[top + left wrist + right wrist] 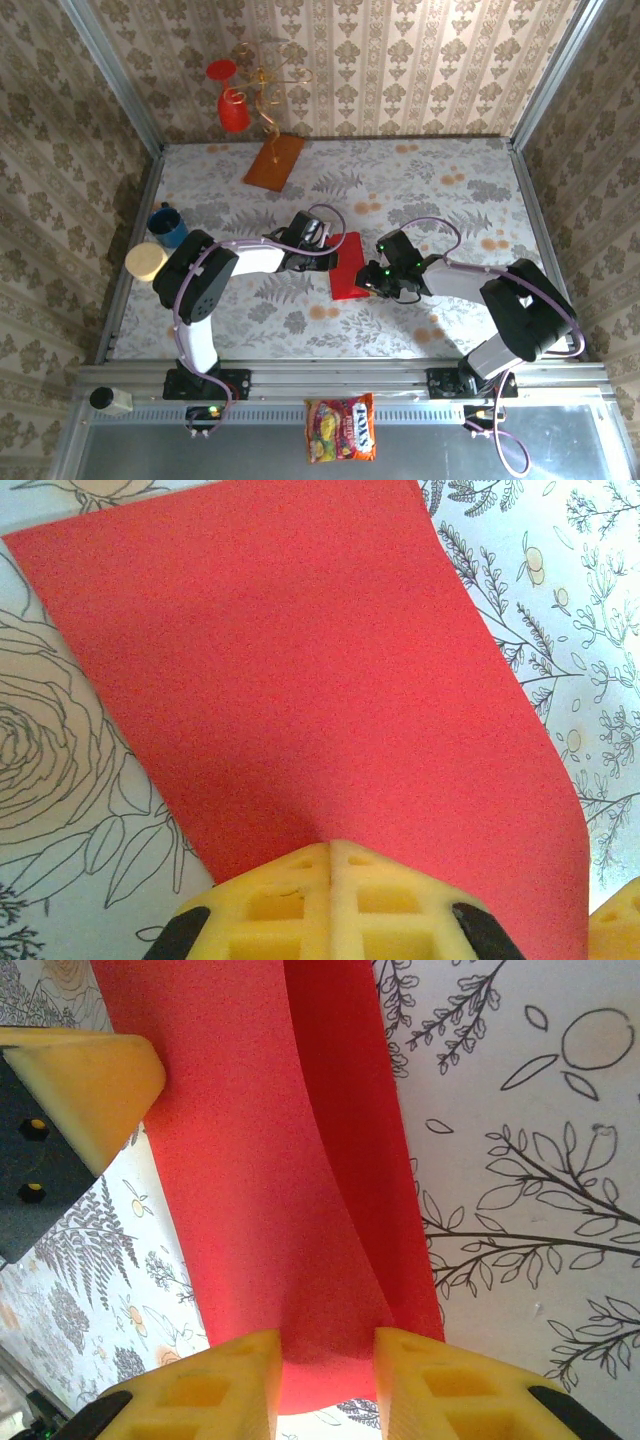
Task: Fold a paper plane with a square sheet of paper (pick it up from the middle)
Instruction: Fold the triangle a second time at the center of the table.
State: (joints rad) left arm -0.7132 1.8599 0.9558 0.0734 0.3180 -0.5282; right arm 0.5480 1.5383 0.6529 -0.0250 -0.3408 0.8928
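The square sheet of paper (350, 266) was at the middle of the flower-printed table (450, 200), held between the two arms and not yet creased into any dart shape, so the work looked to be at its opening step: gathering the sheet for the first lengthwise fold. The left gripper (331, 880) had its yellow foam pads pressed together with no gap, clamped on the near edge of the sheet, and a faint pucker ran up into the red from the seam. The right gripper (328, 1365) met the sheet from the opposite side. Its pads (225, 1385) stood apart, and a rounded hump of the paper bulged up between them and seemed to brush both inner faces. From there the sheet ran away in two curling bands, one lapping over the other, soft and unpressed. Whether its far corners rested on the table or hung just above it could not be told. By my judgement the next move called for the right jaws to come together on that hump, with the two edges kept level. The left hold would need to stay firm so that the fold line fell along the middle of the sheet and did not run askew.
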